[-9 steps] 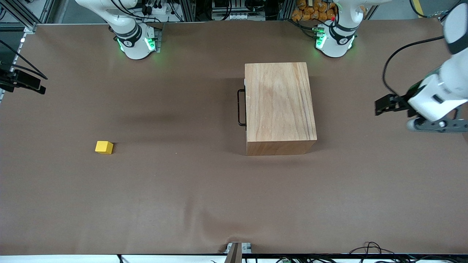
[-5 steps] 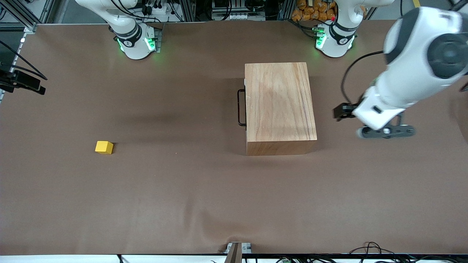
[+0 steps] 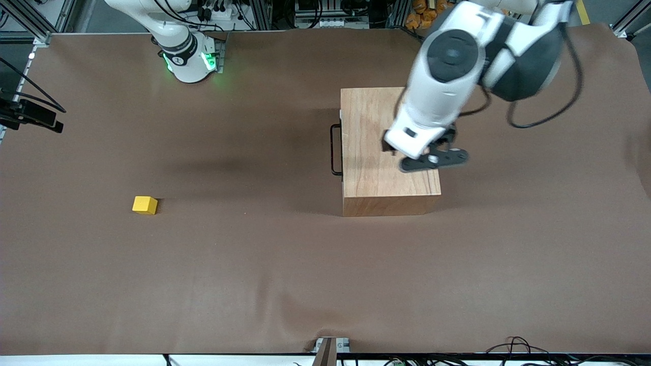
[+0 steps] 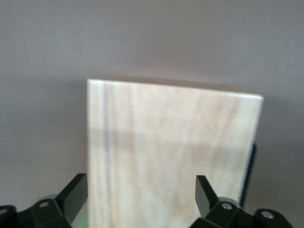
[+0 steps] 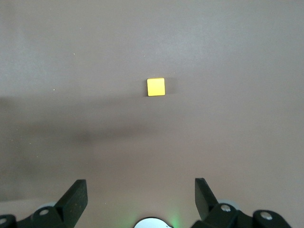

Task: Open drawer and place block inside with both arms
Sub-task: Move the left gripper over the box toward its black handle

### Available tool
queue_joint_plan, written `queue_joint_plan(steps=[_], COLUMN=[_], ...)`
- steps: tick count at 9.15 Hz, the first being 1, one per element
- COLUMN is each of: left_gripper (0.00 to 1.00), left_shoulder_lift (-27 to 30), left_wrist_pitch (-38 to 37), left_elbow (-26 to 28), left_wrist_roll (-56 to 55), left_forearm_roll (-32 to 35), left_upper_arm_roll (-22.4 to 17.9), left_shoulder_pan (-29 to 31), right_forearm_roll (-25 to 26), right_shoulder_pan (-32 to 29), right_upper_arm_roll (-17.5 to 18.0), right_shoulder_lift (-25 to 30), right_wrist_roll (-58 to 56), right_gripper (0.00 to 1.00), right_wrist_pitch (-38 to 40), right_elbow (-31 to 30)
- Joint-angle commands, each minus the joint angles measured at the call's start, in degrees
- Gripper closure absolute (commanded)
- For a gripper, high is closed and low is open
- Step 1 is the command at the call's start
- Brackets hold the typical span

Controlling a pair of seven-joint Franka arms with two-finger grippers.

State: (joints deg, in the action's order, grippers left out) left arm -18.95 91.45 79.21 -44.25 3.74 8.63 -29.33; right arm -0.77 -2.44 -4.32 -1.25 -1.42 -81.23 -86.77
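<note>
The large light-wood box (image 3: 389,147) stands mid-table with its drawer shut; only the drawer's thin black handle (image 3: 335,150) and a sliver of white front panel (image 3: 341,119) show. My left gripper (image 3: 387,147) hangs over the box top, mostly hidden under its wrist. In the left wrist view it (image 4: 140,190) is open and empty above the box (image 4: 175,137), with the handle (image 4: 248,175) at the box's edge. The yellow block (image 3: 145,205) lies toward the right arm's end of the table. My right gripper (image 5: 140,190) is open and empty, high above the table, with the block (image 5: 156,87) below it.
The brown table cover (image 3: 254,264) is bare around the block and in front of the drawer. The right arm's green-lit base (image 3: 188,56) stands at the table's back edge. My black right gripper juts in at the right arm's end.
My left arm has swung in from the left arm's end of the table and now hangs over the box top. The block, the box and the right arm have not moved.
</note>
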Motion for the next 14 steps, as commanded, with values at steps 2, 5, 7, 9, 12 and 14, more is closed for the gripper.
queue_joint_plan(steps=[2,5,7,9,12,14], left_gripper=[0.00,0.00,0.00,0.00,0.00,0.00], left_shoulder_lift=[-4.77,-8.46,-10.74,-12.95,-15.49,-17.25], left_wrist_pitch=[0.13,5.57,9.17,12.78,13.14,13.41], left_elbow=[-5.98,-6.43,-6.52,-7.13,-8.10,-8.10], left_wrist_roll=[-4.95,-8.73,-14.08,-18.05,-21.48,-20.61], left_forearm_roll=[1.27,1.27,1.27,1.27,2.32,2.68], left_upper_arm_roll=[-0.89,-1.07,-1.16,-1.33,-3.51,-3.88], left_shoulder_pan=[-5.64,-11.87,-14.60,-16.90,-20.23,-21.64], right_forearm_roll=[0.68,0.68,0.68,0.68,0.68,0.68], right_shoulder_pan=[-1.16,-1.16,-1.16,-1.16,-1.25,-1.16], right_upper_arm_roll=[0.80,0.80,0.80,0.80,0.80,0.80], right_shoulder_lift=[-0.07,-0.16,-0.16,-0.16,-0.25,-0.25], right_wrist_roll=[-0.60,-0.60,-0.60,-0.60,-0.60,-0.60], right_gripper=[0.00,0.00,0.00,0.00,0.00,0.00], right_wrist_pitch=[-0.33,-0.68,-1.20,-1.29,-2.17,-3.14], right_elbow=[0.02,-0.07,-0.68,-0.86,-1.82,-2.35])
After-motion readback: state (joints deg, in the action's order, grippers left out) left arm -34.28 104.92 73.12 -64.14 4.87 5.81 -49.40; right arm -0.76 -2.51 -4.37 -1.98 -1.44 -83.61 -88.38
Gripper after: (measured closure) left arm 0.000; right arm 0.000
